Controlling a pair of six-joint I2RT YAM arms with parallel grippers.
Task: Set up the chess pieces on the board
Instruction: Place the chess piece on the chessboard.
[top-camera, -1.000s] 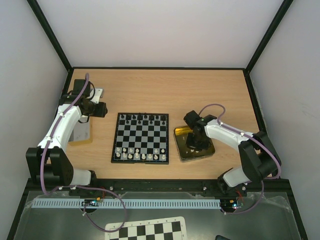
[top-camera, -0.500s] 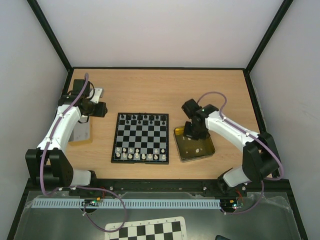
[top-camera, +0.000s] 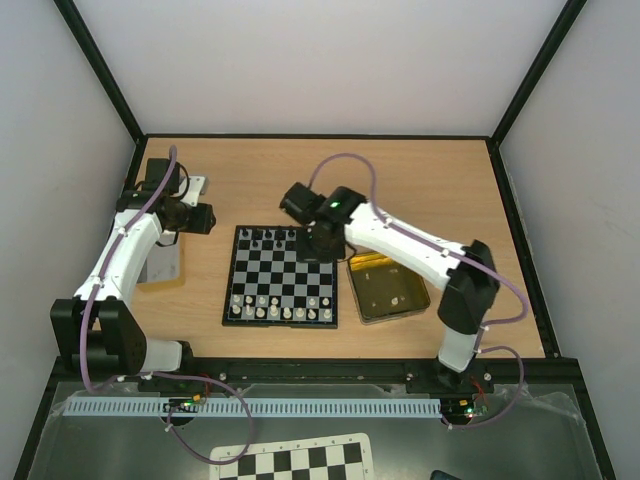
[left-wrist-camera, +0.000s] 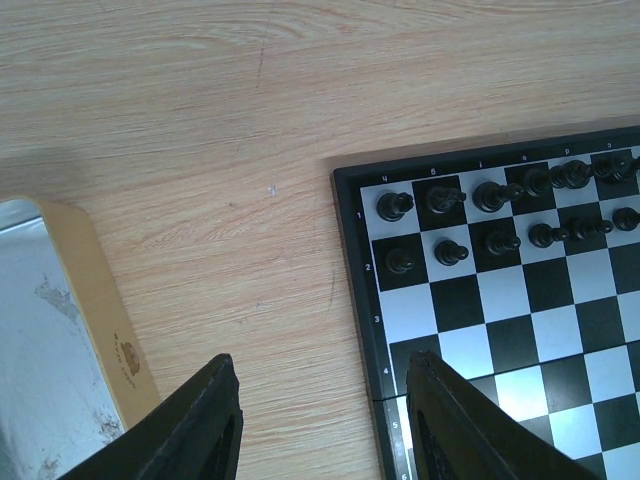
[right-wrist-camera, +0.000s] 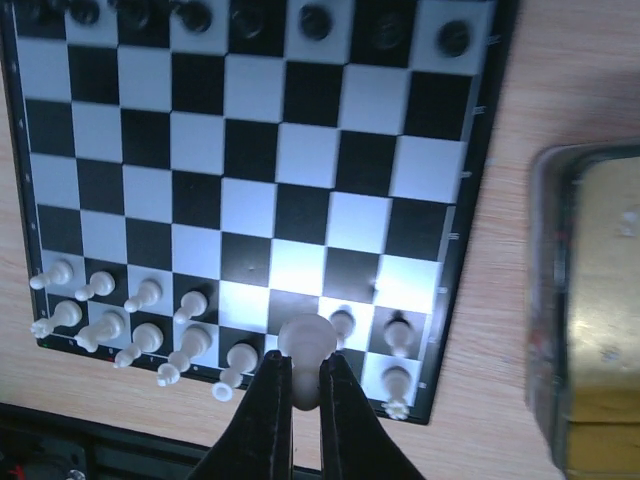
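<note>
Right wrist view showed the right gripper (right-wrist-camera: 303, 388) pinching a cream-white piece (right-wrist-camera: 305, 338) above the board (right-wrist-camera: 300, 150); left gripper (left-wrist-camera: 322, 400) stood spread.

You worked in a lab-style robot cell: white panels (top-camera: 330, 60) and black frame posts (top-camera: 100, 70) enclosed a wooden table (top-camera: 430, 180) carrying two bolted-down arms (top-camera: 125, 250).

The light wooden desk (top-camera: 420, 180) carries a small chessboard (top-camera: 281, 277) lying flat near its middle, a square gold tin (top-camera: 396, 296) just beside the right edge of this board, and, well apart on the left side, a shallow tin tray (top-camera: 163, 268) with a gold wall and a silvery inside.
</note>
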